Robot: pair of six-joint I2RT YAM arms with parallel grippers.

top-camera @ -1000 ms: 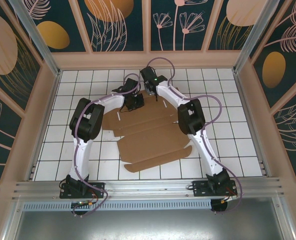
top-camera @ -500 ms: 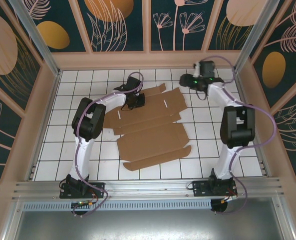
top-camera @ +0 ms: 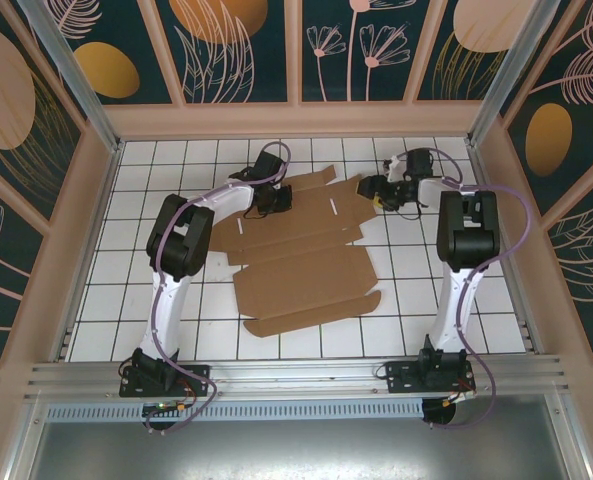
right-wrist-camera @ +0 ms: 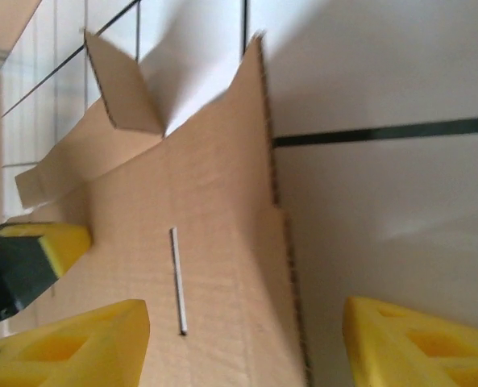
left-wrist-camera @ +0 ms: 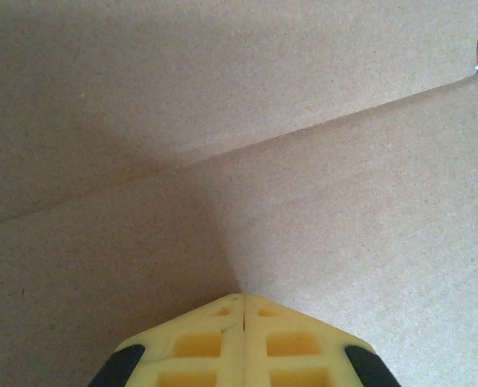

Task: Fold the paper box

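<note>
One paper box [top-camera: 306,280] lies unfolded, a flat brown sheet on the white tiled table [top-camera: 126,250], about the middle and reaching toward the far side; its far-left corner is hidden under the left arm; two short slits [top-camera: 238,227] show in its far panel. Two grippers are there, one to each arm. The left gripper [top-camera: 274,203] is over the sheet's far-left part; in the left wrist view its yellow fingers [left-wrist-camera: 198,347] are pressed together, tips at the cardboard beside a crease, though actual contact is hard to make out. The right gripper [top-camera: 374,192] is at the sheet's far-right edge; its fingers [right-wrist-camera: 85,343] stand spread astride that edge, holding nothing; a small flap [right-wrist-camera: 122,89] beyond stands tilted up.
</note>
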